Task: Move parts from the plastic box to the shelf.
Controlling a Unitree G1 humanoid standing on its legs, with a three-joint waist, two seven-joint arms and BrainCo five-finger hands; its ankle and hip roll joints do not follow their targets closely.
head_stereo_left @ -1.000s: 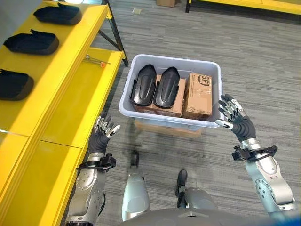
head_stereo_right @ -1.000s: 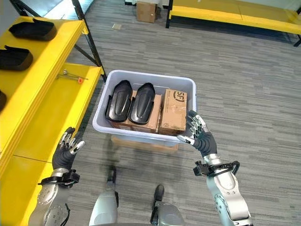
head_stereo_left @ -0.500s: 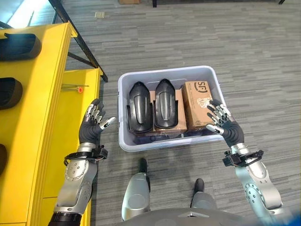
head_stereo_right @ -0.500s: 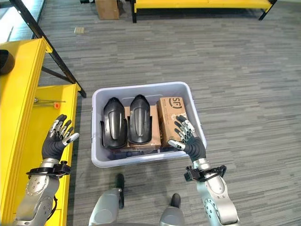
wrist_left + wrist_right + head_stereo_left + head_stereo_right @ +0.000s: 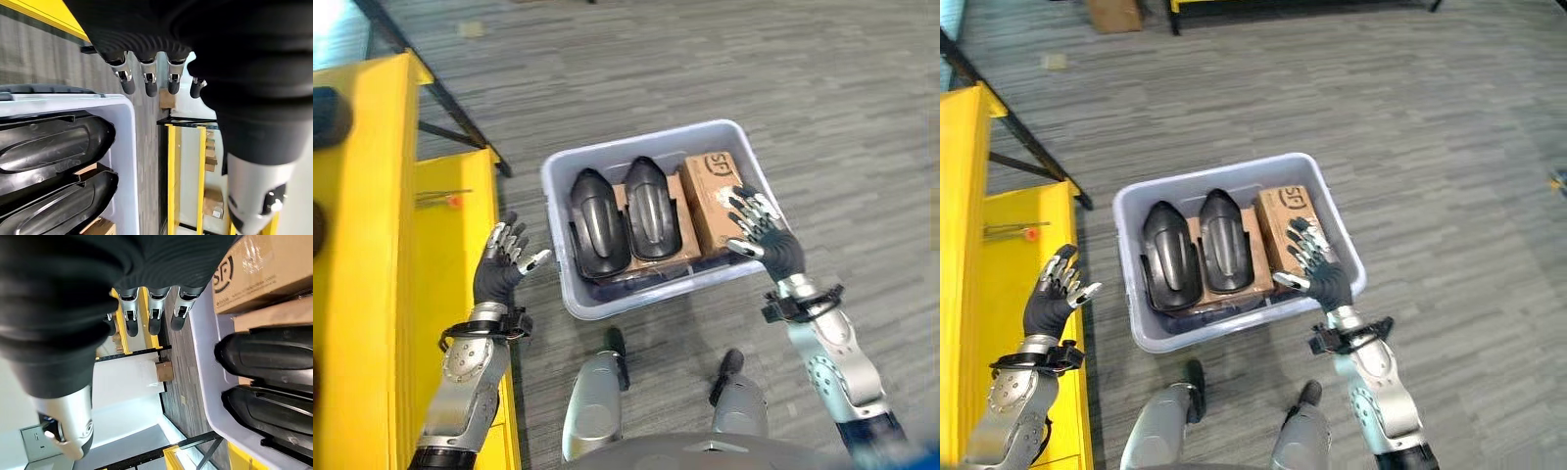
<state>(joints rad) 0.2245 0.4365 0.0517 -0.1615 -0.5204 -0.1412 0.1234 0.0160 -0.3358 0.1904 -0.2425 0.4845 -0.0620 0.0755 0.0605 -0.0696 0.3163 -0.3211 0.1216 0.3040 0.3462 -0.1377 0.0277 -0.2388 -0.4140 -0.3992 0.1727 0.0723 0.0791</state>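
Observation:
A pale grey plastic box (image 5: 560,277) stands on a cardboard box in front of me. Two black moulded parts (image 5: 597,223) (image 5: 651,208) lie side by side on cardboard inside it, with a brown carton (image 5: 713,196) to their right. My left hand (image 5: 498,271) hovers open beside the box's left wall, empty, over the edge of the yellow shelf (image 5: 372,264). At the box's right front corner my right hand (image 5: 766,243) is open with spread fingers, above the rim and the carton. The wrist views show the black parts (image 5: 49,147) (image 5: 269,352) and straight fingertips (image 5: 149,88) (image 5: 155,325).
The yellow shelf runs along the left, with a small orange-tipped tool (image 5: 450,200) on its lower board and dark parts (image 5: 331,113) on its upper board. A black shelf leg (image 5: 440,83) slants behind. Grey striped floor (image 5: 862,147) surrounds the box. A cardboard box (image 5: 1114,14) stands farther back.
The camera has swung, so the whole scene has shifted. Both hands stay open and empty, and the right hand now sits over the box's right front corner.

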